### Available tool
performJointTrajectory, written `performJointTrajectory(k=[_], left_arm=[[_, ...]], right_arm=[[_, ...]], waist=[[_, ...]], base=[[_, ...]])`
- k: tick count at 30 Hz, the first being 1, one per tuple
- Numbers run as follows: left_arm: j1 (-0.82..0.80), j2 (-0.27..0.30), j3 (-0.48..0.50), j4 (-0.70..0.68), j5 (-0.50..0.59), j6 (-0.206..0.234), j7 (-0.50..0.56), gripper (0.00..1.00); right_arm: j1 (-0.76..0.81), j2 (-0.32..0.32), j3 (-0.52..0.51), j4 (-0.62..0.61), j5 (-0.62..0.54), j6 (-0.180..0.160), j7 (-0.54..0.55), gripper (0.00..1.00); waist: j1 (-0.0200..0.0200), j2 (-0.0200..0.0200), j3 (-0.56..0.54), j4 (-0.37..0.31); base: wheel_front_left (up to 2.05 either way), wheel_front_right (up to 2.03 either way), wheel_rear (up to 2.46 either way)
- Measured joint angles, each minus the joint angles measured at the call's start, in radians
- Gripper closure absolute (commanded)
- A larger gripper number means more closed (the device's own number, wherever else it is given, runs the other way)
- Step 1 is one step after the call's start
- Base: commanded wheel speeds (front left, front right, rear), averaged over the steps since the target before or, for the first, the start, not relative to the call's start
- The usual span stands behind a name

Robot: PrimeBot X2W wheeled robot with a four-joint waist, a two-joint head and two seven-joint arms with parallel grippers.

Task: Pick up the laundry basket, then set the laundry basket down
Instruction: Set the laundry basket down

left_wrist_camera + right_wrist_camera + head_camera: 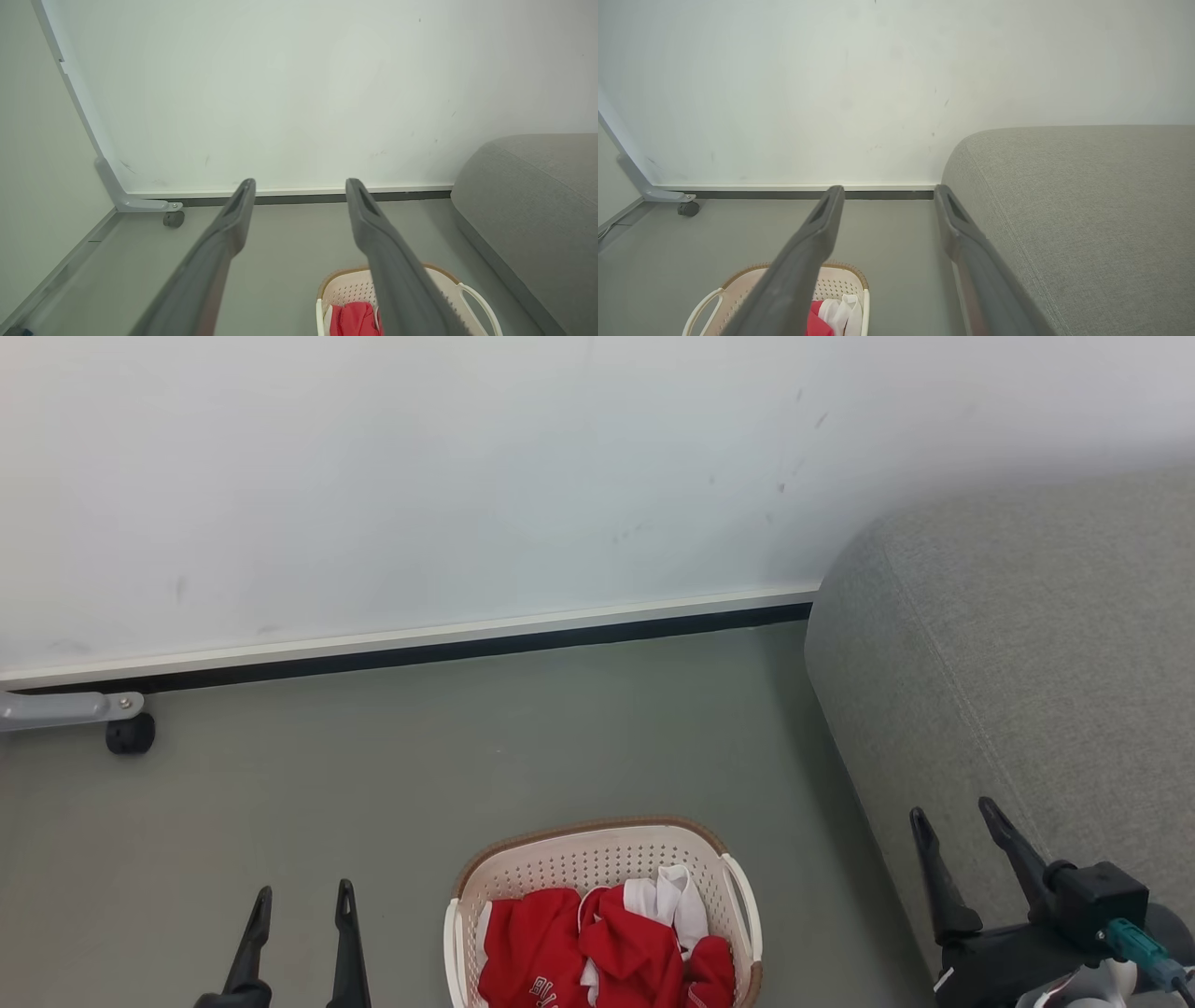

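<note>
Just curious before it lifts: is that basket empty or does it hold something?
Not empty: red and white clothes lie bunched inside the laundry basket.

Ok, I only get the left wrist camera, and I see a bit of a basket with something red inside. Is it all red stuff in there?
Observer: No. The head view shows a white cloth lying among the red clothes in the laundry basket.
Operator: Where's my other claw?
Observer: The right claw is open, off to the basket's right, seen against the grey sofa.
Operator: Is my left claw touching the basket?
Observer: No. The left claw is open on the basket's left, with bare floor between them.
</note>
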Motion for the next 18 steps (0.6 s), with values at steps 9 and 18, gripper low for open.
performJointTrajectory(k=[9, 18], left_arm=[[0.008, -0.010, 0.012, -0.016, 0.013, 0.000, 0.037, 0.00], [0.008, -0.012, 0.014, -0.027, 0.019, 0.000, 0.072, 0.00]], right_arm=[[0.026, 0.021, -0.035, -0.025, -0.044, 0.000, 0.000, 0.00], [0.040, 0.038, -0.067, -0.043, -0.079, 0.000, 0.000, 0.00]], waist=[[0.0000, 0.0001, 0.003, 0.003], [0.0000, 0.0000, 0.003, 0.008]], base=[[0.00, 0.00, 0.00], [0.00, 0.00, 0.00]])
